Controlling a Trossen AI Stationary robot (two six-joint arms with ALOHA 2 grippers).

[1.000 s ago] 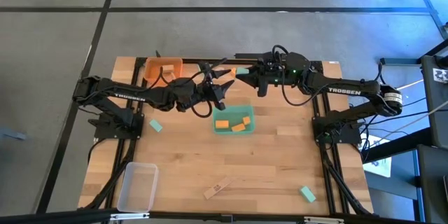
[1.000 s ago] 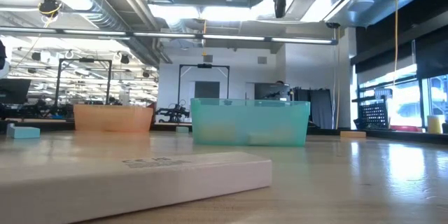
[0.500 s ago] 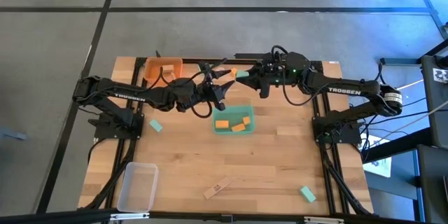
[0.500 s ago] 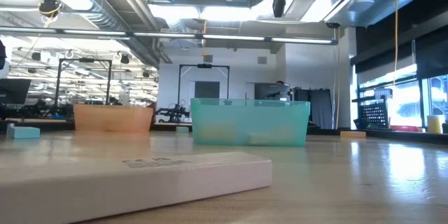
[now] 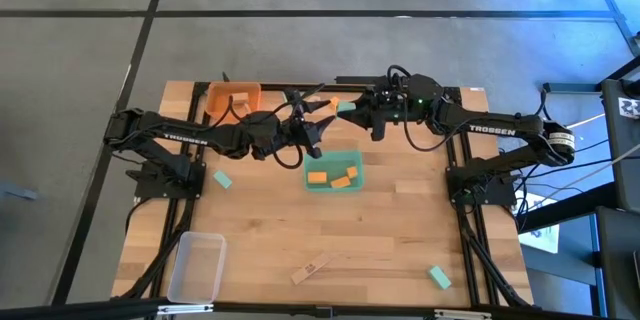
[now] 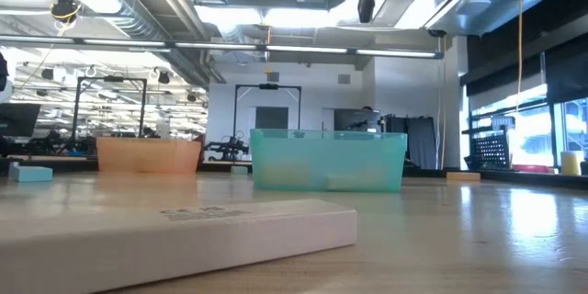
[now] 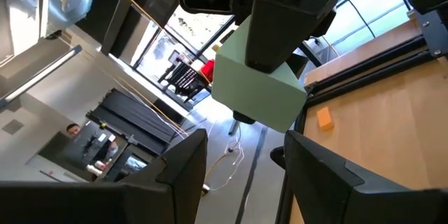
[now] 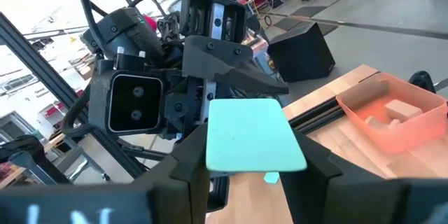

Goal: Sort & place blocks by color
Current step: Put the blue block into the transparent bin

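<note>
My right gripper is shut on a mint-green block, high above the table over the far side of the green tray. That tray holds three orange blocks. My left gripper faces the block from the table's left. Its fingers stand open just short of the block, without touching it. The orange tray holds a pale wood block. Loose on the table lie three mint-green blocks, a wood block and an orange block. My right gripper pinches the mint-green block by two opposite sides between its two fingers. The fingers come level from the table's right. The block is lifted clear of the table, one broad face toward the wrist camera, its free end toward my left gripper.
A clear tray stands at the near left corner. In the low view the long wood block lies close in front, with the green tray and the orange tray behind it. Bare tabletop spans the middle and right.
</note>
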